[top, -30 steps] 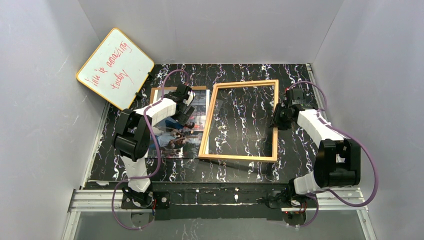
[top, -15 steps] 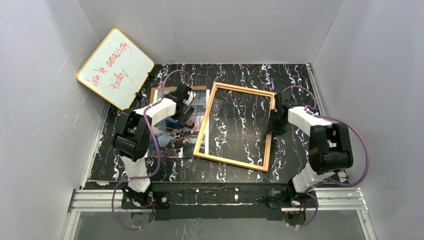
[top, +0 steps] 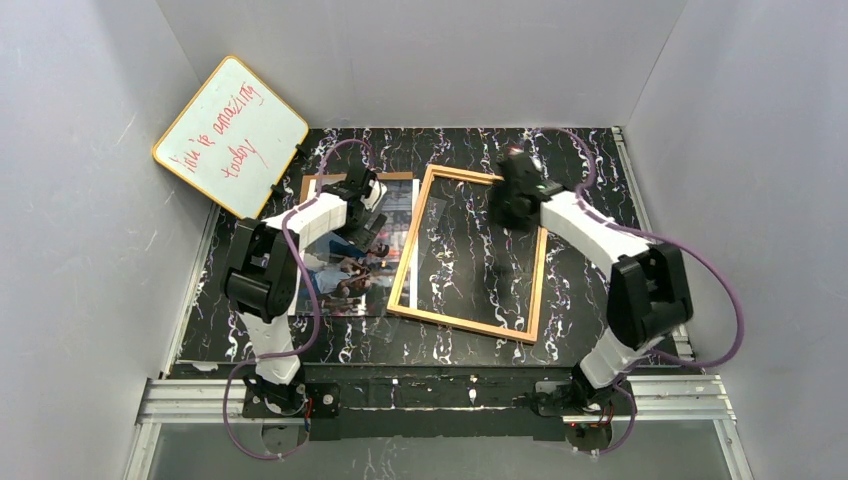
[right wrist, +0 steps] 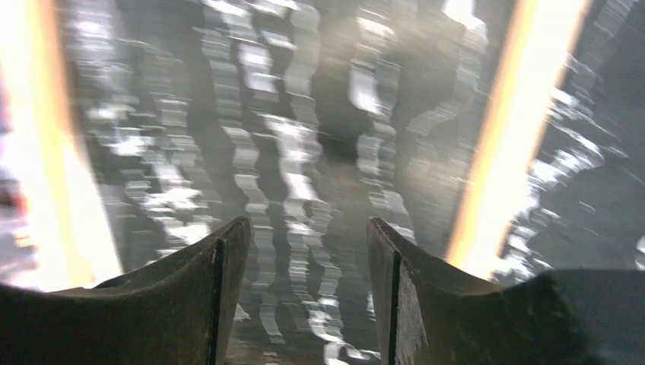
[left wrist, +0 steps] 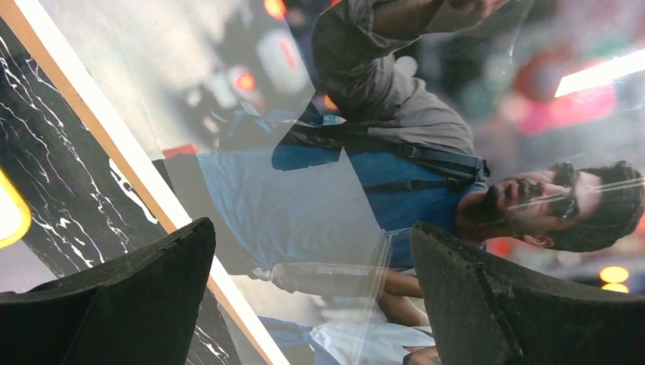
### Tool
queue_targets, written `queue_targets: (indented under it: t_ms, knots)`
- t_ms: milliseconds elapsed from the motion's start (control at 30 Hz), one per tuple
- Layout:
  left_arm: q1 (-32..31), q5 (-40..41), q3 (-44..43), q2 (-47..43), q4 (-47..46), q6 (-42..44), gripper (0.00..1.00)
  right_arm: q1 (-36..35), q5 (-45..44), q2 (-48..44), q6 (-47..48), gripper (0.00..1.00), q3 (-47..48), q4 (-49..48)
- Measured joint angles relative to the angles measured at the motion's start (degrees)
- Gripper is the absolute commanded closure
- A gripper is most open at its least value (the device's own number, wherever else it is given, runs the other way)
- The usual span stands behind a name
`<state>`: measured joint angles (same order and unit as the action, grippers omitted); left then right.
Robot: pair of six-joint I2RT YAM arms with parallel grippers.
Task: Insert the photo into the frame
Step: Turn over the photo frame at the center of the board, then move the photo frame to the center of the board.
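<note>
The photo (top: 345,275) lies face up at the left of the black marbled table, and it fills the left wrist view (left wrist: 327,175). My left gripper (top: 372,228) hovers just over it, wide open (left wrist: 312,304), with nothing between its fingers. The light-wood frame (top: 460,323) lies flat and slightly skewed to the right of the photo. My right gripper (top: 505,200) hangs blurred over the frame's upper part. In the right wrist view it is open (right wrist: 308,289) and empty above the bare table, with the frame's rim (right wrist: 509,137) on either side.
A brown backing board (top: 330,180) lies under the photo and shows beyond its far edge. A yellow-rimmed whiteboard (top: 230,135) with red writing leans in the back left corner. Grey walls close in the table on three sides.
My right gripper let go of the frame's right rim, opened, and swung left over the frame's upper part. The frame shifted left and turned askew. The left arm barely moved.
</note>
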<state>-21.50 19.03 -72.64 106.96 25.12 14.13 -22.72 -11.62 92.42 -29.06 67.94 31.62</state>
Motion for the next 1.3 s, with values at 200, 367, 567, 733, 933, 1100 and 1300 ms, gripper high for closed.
queue_targets:
  t_ms: [200,367,567,733,933,1100,1300]
  knots:
    - [4.83,-3.72,-1.66,0.00,3.58,-1.07,0.02,-16.44,-2.51,15.08,-4.44,0.33,23.28,-2.12]
    - [10.05,-5.03,-1.22,-0.02,5.18,-1.03,0.02,-24.00,-6.97,33.55,-5.25,0.37,41.18,2.05]
    - [13.07,-5.81,0.98,-1.27,4.90,-0.87,0.02,-27.50,-12.66,42.75,-4.92,0.42,46.66,6.67]
    - [14.05,-6.38,2.84,-2.47,3.56,-0.48,0.02,-27.93,-14.60,42.77,-4.74,0.52,47.12,7.78]
    - [14.16,-6.32,4.72,-3.67,1.49,0.68,0.02,-28.11,-16.76,41.53,-4.00,0.69,44.04,5.68]
    - [14.16,-5.88,5.40,-4.00,0.24,1.57,0.02,-28.04,-17.64,36.48,-1.51,0.77,35.28,2.23]
    - [14.16,-5.49,5.99,-4.33,-0.74,2.21,0.02,-25.79,-17.38,31.23,-1.22,0.84,26.21,0.63]
